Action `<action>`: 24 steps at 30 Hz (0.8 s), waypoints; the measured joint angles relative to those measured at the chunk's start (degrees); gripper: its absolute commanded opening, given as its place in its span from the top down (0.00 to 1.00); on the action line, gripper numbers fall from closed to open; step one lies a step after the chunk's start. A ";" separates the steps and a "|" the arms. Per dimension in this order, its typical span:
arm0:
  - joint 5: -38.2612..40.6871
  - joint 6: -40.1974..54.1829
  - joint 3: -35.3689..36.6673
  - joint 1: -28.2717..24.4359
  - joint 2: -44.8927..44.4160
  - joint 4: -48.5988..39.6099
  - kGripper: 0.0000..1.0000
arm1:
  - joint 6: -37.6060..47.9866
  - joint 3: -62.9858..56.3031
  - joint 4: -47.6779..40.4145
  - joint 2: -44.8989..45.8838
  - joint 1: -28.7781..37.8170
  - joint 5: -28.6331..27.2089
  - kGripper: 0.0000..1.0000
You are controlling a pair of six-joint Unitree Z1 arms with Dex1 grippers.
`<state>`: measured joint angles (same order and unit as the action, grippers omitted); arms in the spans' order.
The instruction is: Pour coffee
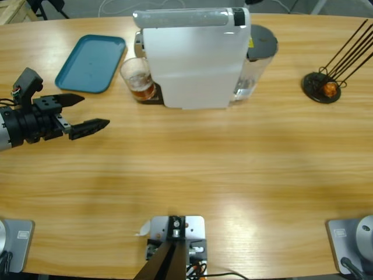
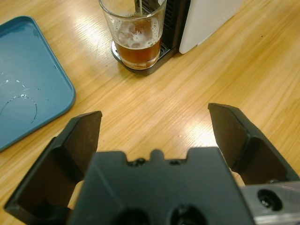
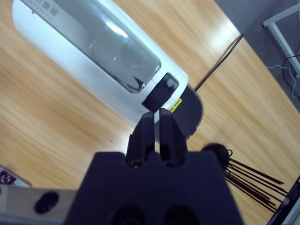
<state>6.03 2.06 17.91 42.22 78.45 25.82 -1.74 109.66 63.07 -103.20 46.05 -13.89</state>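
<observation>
A long wooden table (image 1: 233, 169) carries the coffee (image 2: 137, 52), filling the bottom third of a clear glass (image 1: 138, 77) under the white coffee machine (image 1: 195, 58), beside a bare teal tray (image 1: 90, 62). The left gripper (image 1: 84, 111) waits nearby, jaws wide; a crooked approach could tip the glass. The right gripper (image 3: 159, 123), jaws together, hangs above the machine.

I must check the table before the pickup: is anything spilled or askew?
No spill on the wood. The glass stands upright on the machine's drip tray, coffee inside. Only droplets and a wet ring show on the blue tray.
</observation>
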 measured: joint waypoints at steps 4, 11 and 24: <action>0.00 0.00 0.00 0.00 0.12 0.00 0.00 | 0.06 -1.11 -0.71 0.28 -0.02 0.00 1.00; 0.00 0.00 0.00 0.00 0.13 0.00 0.00 | -0.79 -0.09 -0.95 0.08 -1.75 0.49 1.00; 0.01 0.00 0.00 0.00 0.35 0.04 0.00 | -1.10 0.17 -1.48 -2.30 -2.45 3.11 1.00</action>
<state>6.03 2.06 17.91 42.22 78.80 25.86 -2.84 109.84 61.59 -105.50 43.60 -10.78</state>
